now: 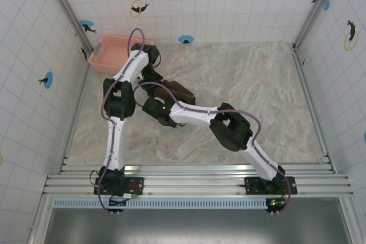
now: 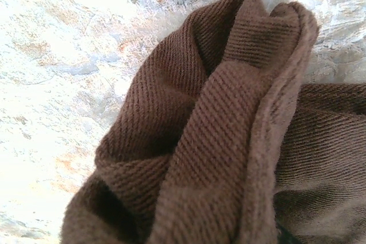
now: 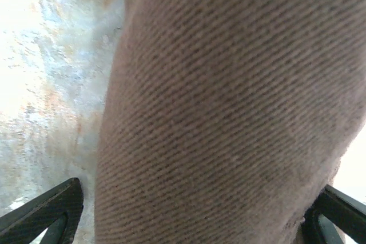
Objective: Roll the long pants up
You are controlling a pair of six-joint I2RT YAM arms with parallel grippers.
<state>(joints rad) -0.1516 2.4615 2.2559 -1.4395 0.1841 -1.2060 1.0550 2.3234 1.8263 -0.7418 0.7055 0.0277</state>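
From above, the long pants [image 1: 178, 91] lie bunched in a dark brown bundle on the marble table [image 1: 257, 95], left of centre. The pink basket [image 1: 114, 54] stands near, at ten o'clock from them. The left gripper [image 1: 151, 77] sits at their nine o'clock edge; I cannot tell whether it pinches cloth.

At the left wrist, brown folds rise from six o'clock toward one o'clock.

At the right wrist, the right gripper [image 3: 200, 198] is spread wide, its fingers [image 3: 51, 215] at seven and five o'clock astride a thick roll of cloth, seemingly unsqueezed.

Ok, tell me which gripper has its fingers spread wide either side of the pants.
The right gripper: its black fingers stand wide apart with the long pants between them. The other's spread cannot be told.
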